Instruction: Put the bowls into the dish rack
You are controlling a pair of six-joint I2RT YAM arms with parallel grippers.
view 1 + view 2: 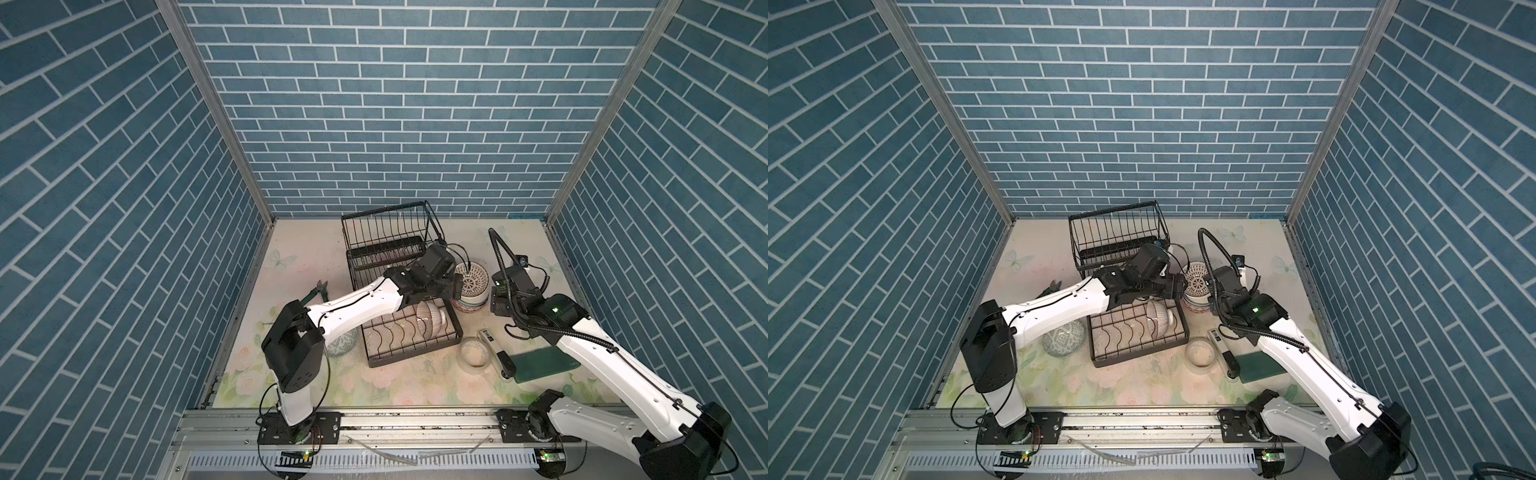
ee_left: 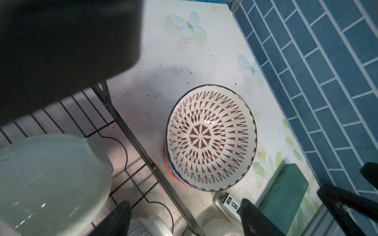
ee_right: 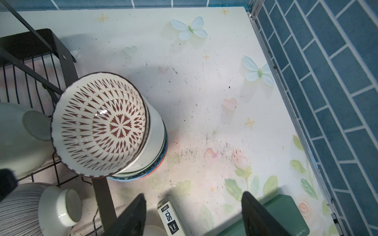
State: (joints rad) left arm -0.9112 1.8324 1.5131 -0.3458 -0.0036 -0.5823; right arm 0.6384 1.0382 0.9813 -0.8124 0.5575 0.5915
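1. Left gripper [image 2: 184,201] reaches over the rack [image 1: 386,249], its fingers [image 2: 255,218] apart and gripping nothing.
2. The bowl stack [image 1: 470,291] stands on the table just right of the rack, beyond those fingertips and not between them.
3. Right gripper [image 3: 193,194] hangs just right of the stack, its fingers [image 3: 257,216] apart and empty.
4. A striped bowl [image 1: 430,320] and a green bowl [image 2: 51,173] lie in the rack's near tray.

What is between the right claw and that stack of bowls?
Nothing visible. The open right gripper hangs beside the stack of bowls, with only bare table between them. The left gripper is on the stack's far side, over the edge of the rack.
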